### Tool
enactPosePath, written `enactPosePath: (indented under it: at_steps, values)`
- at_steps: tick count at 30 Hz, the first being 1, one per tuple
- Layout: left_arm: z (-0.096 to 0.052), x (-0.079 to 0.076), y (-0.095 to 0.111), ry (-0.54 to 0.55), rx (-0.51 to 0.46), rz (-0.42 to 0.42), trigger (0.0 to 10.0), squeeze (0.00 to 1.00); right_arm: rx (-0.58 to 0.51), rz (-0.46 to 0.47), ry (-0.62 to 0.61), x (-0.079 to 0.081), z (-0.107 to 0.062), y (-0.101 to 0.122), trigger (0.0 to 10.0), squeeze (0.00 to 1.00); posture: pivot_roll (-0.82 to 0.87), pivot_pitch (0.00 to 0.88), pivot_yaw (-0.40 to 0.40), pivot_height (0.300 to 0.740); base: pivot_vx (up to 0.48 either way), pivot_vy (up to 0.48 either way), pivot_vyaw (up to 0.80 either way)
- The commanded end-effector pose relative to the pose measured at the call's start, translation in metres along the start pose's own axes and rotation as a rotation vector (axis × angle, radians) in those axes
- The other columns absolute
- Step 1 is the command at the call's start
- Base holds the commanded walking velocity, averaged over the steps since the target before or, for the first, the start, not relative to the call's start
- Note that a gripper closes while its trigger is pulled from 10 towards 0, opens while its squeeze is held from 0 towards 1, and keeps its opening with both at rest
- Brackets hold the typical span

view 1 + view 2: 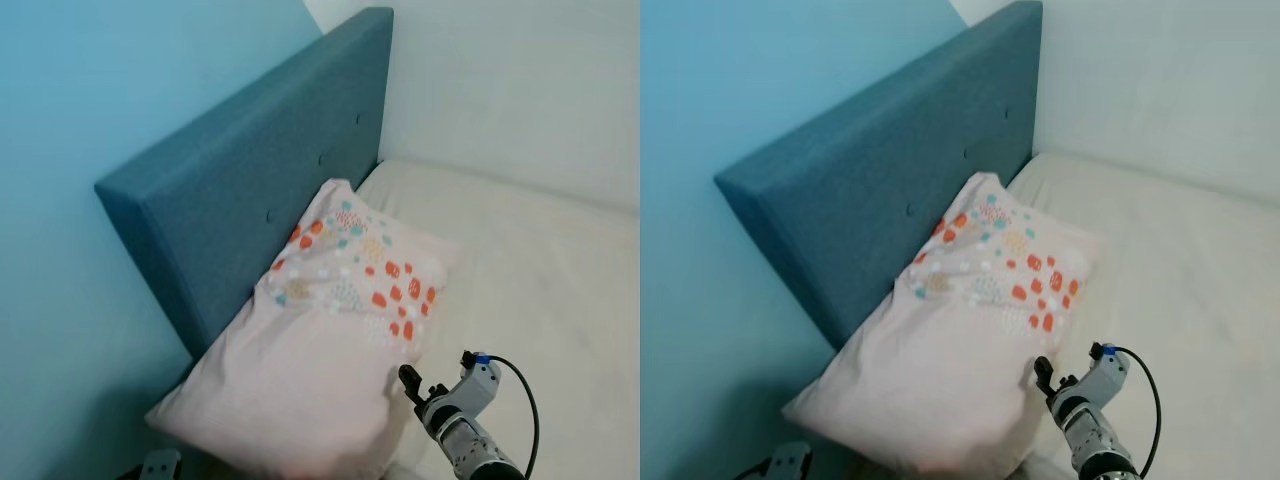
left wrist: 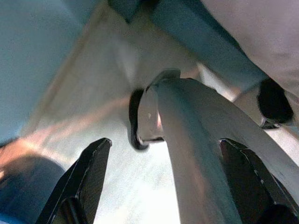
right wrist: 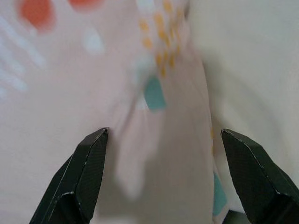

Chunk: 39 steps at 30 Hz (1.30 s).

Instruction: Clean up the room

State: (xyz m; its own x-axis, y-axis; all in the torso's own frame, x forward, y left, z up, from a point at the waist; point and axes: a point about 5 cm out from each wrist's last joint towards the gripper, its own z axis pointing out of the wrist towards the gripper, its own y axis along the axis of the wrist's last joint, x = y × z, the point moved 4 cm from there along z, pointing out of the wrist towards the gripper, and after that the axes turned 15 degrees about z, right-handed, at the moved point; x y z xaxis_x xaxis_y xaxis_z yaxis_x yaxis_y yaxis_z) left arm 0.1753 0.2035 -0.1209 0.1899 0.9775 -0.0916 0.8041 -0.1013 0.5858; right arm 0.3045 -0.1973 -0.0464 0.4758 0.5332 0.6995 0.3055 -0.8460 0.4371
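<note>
A pale pink pillow (image 1: 320, 350) with orange and teal spots leans against the blue headboard (image 1: 250, 180) at the head of the bed. My right gripper (image 1: 408, 378) is at the pillow's near right edge, low in the head views. In the right wrist view the right gripper (image 3: 163, 133) is open, its fingers (image 3: 91, 163) standing on either side of a fold of the pillow (image 3: 154, 140). My left gripper (image 2: 166, 142) hangs open low beside the bed, over pale floor, with a curved silver part close between its fingers.
The cream mattress (image 1: 540, 260) stretches to the right of the pillow. A light blue wall (image 1: 80, 100) stands behind the headboard and a white wall (image 1: 520, 80) runs along the bed's far side. A grey part of my left arm (image 1: 160, 465) shows at the bottom edge.
</note>
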Motion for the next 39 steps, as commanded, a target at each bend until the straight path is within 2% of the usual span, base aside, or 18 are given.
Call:
enactPosePath:
  at_steps: [1, 7, 11, 12, 15, 16, 17, 19, 24, 27, 31, 34, 39]
  values:
    - [-0.006, 0.005, -0.018, 0.01, 0.051, -0.013, 10.0, 0.0, 0.041, 0.002, -0.024, -0.007, -0.002, -0.012, 10.0, 0.0, -0.11, 0.185, 0.024, 0.61, 0.0, 0.0, 0.0]
    - [-0.008, 0.005, -0.021, 0.004, 0.056, -0.009, 10.0, 0.0, 0.017, 0.035, -0.009, -0.01, -0.003, -0.006, 10.0, 0.0, -0.1, 0.198, 0.026, 0.59, 0.0, 0.0, 0.0]
    - [-0.008, 0.003, -0.024, -0.006, 0.06, -0.004, 10.0, 0.0, -0.033, 0.072, 0.092, -0.003, -0.005, 0.006, 10.0, 0.0, -0.08, 0.207, 0.023, 0.59, 0.0, 0.0, 0.0]
    - [-0.009, 0.003, -0.025, -0.008, 0.06, -0.002, 10.0, 0.0, -0.049, 0.103, 0.163, 0.003, -0.006, 0.011, 10.0, 0.0, -0.07, 0.21, 0.021, 0.59, 0.0, 0.0, 0.0]
    - [-0.009, 0.003, -0.026, -0.009, 0.06, 0.0, 10.0, 0.0, -0.059, 0.119, 0.216, 0.008, -0.007, 0.014, 10.0, 0.0, -0.07, 0.212, 0.02, 0.59, 0.0, 0.0, 0.0]
    - [-0.011, 0.004, -0.028, -0.01, 0.061, 0.0, 10.0, 0.0, -0.067, 0.132, 0.318, 0.019, -0.008, 0.019, 10.0, 0.0, -0.06, 0.214, 0.021, 0.59, 0.0, 0.0, 0.0]
    - [-0.011, 0.004, -0.029, -0.01, 0.061, -0.001, 10.0, 0.0, -0.06, 0.124, 0.35, 0.024, -0.008, 0.019, 10.0, 0.0, -0.05, 0.215, 0.022, 0.59, 0.0, 0.0, 0.0]
    - [-0.011, 0.004, -0.029, -0.01, 0.061, -0.001, 10.0, 0.0, -0.06, 0.124, 0.35, 0.024, -0.008, 0.019, 10.0, 0.0, -0.05, 0.215, 0.022, 0.59, 0.0, 0.0, 0.0]
    - [-0.014, 0.004, -0.035, -0.011, 0.067, -0.003, 10.0, 0.0, -0.057, 0.108, 0.425, 0.043, -0.006, 0.024, 10.0, 0.0, -0.04, 0.219, 0.024, 0.59, 0.0, 0.0, 0.0]
    - [-0.014, 0.004, -0.035, -0.012, 0.067, -0.004, 10.0, 0.0, -0.063, 0.105, 0.428, 0.045, -0.006, 0.026, 10.0, 0.0, -0.04, 0.219, 0.024, 0.59, 0.0, 0.0, 0.0]
    - [-0.014, 0.004, -0.036, -0.014, 0.067, -0.004, 10.0, 0.0, -0.09, 0.098, 0.469, 0.054, -0.006, 0.036, 10.0, 0.0, -0.04, 0.225, 0.026, 0.59, 0.0, 0.0, 0.0]
    - [-0.014, 0.003, -0.036, -0.02, 0.064, -0.002, 10.0, 0.0, -0.125, 0.115, 0.523, 0.067, -0.007, 0.052, 10.0, 0.0, -0.04, 0.235, 0.032, 0.59, 0.0, 0.0, 0.0]
    - [-0.015, 0.002, -0.038, -0.027, 0.063, 0.001, 10.0, 0.0, -0.14, 0.116, 0.538, 0.075, -0.006, 0.06, 10.0, 0.0, -0.03, 0.247, 0.033, 0.59, 0.0, 0.0, 0.0]
